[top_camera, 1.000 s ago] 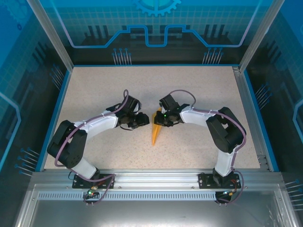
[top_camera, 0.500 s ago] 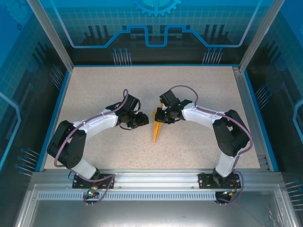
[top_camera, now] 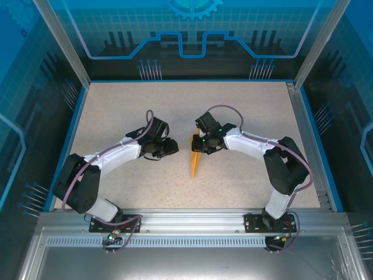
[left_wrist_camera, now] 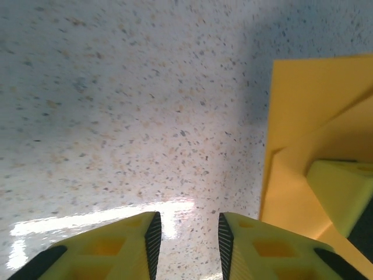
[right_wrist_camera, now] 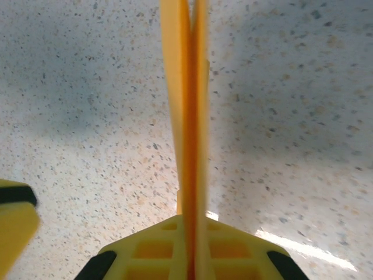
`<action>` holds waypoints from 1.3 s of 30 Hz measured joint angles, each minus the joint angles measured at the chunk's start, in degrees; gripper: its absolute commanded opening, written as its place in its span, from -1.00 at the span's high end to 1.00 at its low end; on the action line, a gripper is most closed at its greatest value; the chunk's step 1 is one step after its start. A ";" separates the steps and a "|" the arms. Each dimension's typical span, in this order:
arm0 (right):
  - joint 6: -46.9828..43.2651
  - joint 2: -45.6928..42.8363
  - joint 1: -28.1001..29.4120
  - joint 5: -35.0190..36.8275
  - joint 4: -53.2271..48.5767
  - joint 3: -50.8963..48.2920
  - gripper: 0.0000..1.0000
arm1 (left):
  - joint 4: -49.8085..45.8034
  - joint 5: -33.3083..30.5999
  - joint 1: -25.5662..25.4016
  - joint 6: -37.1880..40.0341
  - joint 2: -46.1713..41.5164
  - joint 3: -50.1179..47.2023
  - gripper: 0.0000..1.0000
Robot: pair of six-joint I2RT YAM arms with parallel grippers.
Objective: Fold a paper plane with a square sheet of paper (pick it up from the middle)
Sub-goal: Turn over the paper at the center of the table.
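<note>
The paper plane [top_camera: 194, 163] is a narrow orange-yellow dart in the middle of the table, its point toward the near edge. My right gripper [top_camera: 197, 143] is shut on its wide far end. The right wrist view has the folded paper [right_wrist_camera: 187, 105] edge-on, running straight out from between the closed fingers [right_wrist_camera: 151, 251]. My left gripper [top_camera: 173, 147] sits just left of the plane, apart from it. Its jaws [left_wrist_camera: 186, 224] stand partly open with only bare table between them. In the left wrist view the paper [left_wrist_camera: 309, 111] lies to the right, with a right-gripper finger [left_wrist_camera: 344, 192] on it.
The speckled table [top_camera: 116, 116] has a blue rim and transparent walls on three sides. Both arm bases sit on the metal rail [top_camera: 186, 217] at the near edge. A left-gripper fingertip [right_wrist_camera: 14, 216] shows at the bottom left of the right wrist view.
The left arm has drawn back a little to the left, away from the plane. The right gripper has turned slightly with the plane, whose point has swung a bit to the right.
</note>
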 measured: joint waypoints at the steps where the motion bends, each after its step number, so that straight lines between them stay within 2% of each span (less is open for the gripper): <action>1: -0.33 -0.83 0.00 0.68 -0.68 -0.28 0.84 | -0.02 -0.81 0.20 -0.22 -0.94 -0.50 0.17; 7: -3.78 -3.89 0.09 6.69 -9.90 2.14 0.86 | 0.55 -5.49 2.43 -3.63 -7.41 -4.81 -0.06; 13: -6.27 -0.09 2.49 19.28 -25.83 14.32 0.84 | 1.79 -8.90 3.61 -6.73 -9.84 -6.49 -0.12; 20: -3.67 13.07 8.02 34.62 -42.75 29.22 0.81 | 2.73 -11.04 6.97 -10.38 -11.98 -8.70 -0.18; 28: 0.94 29.05 11.28 40.61 -52.74 38.42 0.77 | 2.27 -13.33 9.49 -10.49 -14.34 -9.03 -0.18; 31: 1.40 32.13 12.07 39.65 -52.89 40.17 0.58 | 1.27 -13.88 9.86 -10.49 -14.36 -9.03 -0.18; 35: 0.11 31.65 12.81 33.94 -47.78 38.69 0.06 | 0.13 -14.47 9.97 -10.49 -14.58 -9.22 -0.18; 39: -1.22 25.90 12.83 26.71 -38.60 31.52 -0.36 | -0.15 -14.40 10.05 -10.34 -14.64 -9.60 -0.18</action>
